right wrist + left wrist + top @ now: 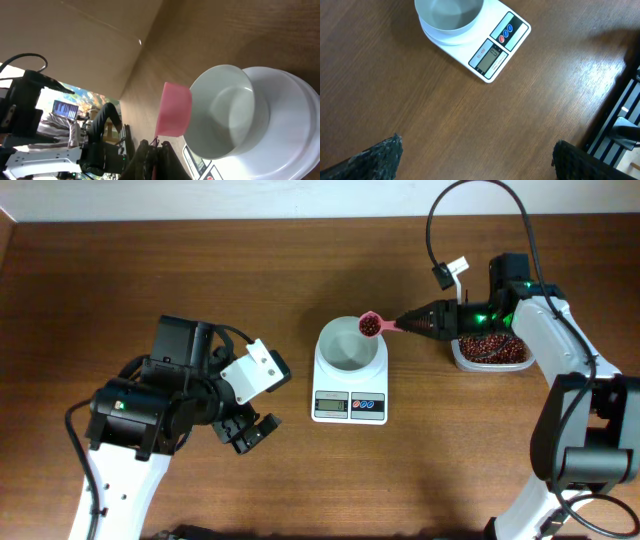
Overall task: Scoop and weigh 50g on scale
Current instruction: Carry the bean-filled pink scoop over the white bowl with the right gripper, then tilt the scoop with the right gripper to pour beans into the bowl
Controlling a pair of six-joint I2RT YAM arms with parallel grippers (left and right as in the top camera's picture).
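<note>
White scale (326, 383) just beside right pincer (404, 326)

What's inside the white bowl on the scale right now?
Nothing visible: the bowl looks empty in the overhead and wrist views. The pink spoon, loaded with beans, hangs over its rim in the right claw, hiding a sliver of the bowl beneath.

Overhead looks straight down over the whole bench (120, 270). Left wrist looks down from nearer; right wrist, rolled sideways, nearest. All share the scale (350, 375).
</note>
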